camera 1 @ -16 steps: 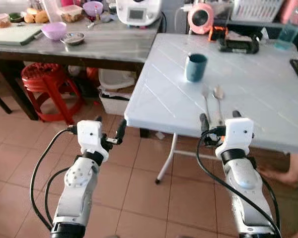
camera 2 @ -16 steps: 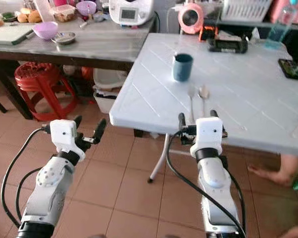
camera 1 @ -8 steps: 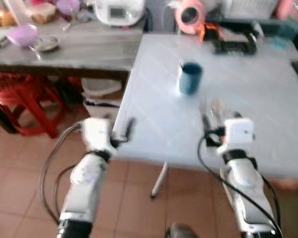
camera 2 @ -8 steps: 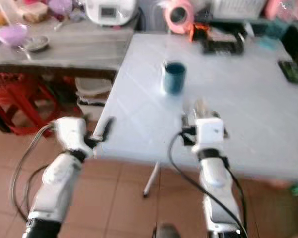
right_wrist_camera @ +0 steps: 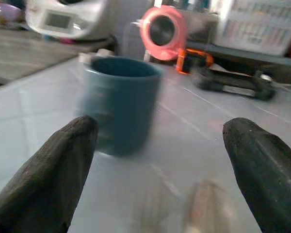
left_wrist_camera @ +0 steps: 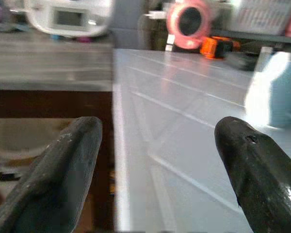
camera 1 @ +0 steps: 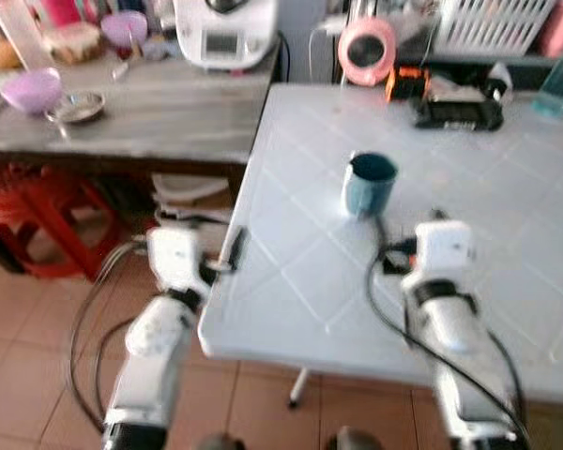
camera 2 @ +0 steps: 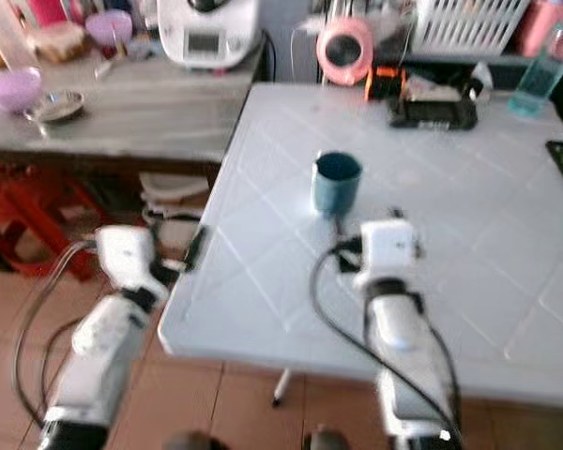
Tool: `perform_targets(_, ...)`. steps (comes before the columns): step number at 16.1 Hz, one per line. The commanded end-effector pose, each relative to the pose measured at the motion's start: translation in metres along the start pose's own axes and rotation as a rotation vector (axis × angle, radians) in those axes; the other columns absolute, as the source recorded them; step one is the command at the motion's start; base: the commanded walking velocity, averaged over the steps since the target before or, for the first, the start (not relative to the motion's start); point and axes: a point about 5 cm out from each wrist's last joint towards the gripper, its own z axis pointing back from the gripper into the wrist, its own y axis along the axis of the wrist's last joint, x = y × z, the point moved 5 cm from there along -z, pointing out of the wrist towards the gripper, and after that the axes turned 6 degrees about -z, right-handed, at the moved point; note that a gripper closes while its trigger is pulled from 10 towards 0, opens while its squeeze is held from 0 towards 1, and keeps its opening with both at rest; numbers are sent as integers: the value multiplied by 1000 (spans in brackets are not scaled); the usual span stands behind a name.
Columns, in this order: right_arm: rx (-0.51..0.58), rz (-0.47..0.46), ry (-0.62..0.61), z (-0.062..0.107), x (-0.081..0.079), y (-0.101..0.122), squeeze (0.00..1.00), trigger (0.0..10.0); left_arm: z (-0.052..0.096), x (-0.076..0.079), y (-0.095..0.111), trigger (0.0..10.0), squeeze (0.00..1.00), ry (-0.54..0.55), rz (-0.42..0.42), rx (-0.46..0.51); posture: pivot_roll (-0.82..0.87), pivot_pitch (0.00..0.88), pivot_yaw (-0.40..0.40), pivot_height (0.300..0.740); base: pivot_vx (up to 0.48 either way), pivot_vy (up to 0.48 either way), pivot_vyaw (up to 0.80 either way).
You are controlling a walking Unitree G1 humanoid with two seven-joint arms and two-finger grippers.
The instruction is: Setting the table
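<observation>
A dark blue mug (camera 1: 369,185) stands upright on the white folding table (camera 1: 300,281). My right gripper (camera 1: 408,221) is open just in front of the mug, low over the tabletop. In the right wrist view the mug (right_wrist_camera: 120,104) sits ahead between the two open fingers (right_wrist_camera: 53,170), and a blurred spoon (right_wrist_camera: 203,206) lies on the table below them. My left gripper (camera 1: 204,244) is open and holds nothing, at the table's left edge. In the left wrist view that table edge (left_wrist_camera: 117,145) runs between its fingers (left_wrist_camera: 63,170).
A grey counter (camera 1: 150,117) stands to the left with a purple bowl (camera 1: 30,89), a metal dish (camera 1: 76,106) and a white appliance (camera 1: 227,33). A red stool (camera 1: 28,202) is under it. A pink fan (camera 1: 367,50), black tool (camera 1: 457,111) and bottle (camera 1: 560,84) line the table's far side.
The camera has moved forward, so the table is closer. My right gripper now reaches over the tabletop near the mug, covering the spoon and fork. My left gripper is at the table's edge.
</observation>
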Motion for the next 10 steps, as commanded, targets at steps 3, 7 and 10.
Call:
perform_targets(3, -7, -15, 14, 0, -8, -1, 0, 10000, 4, -12, 2, 10000, 0, 17, -17, -3, -34, 0, 33, 740, 0, 0, -533)
perform_targets(7, -36, -16, 14, 1, -8, -8, 0, 10000, 5, -7, 0, 10000, 0, -13, -16, -13, -30, 0, 27, 740, 0, 0, -739)
perform_targets(10, -71, -19, 10, 0, -8, -14, 0, 10000, 5, -8, -2, 10000, 0, -13, -27, -29, -26, 5, 29, 740, 0, 0, 0)
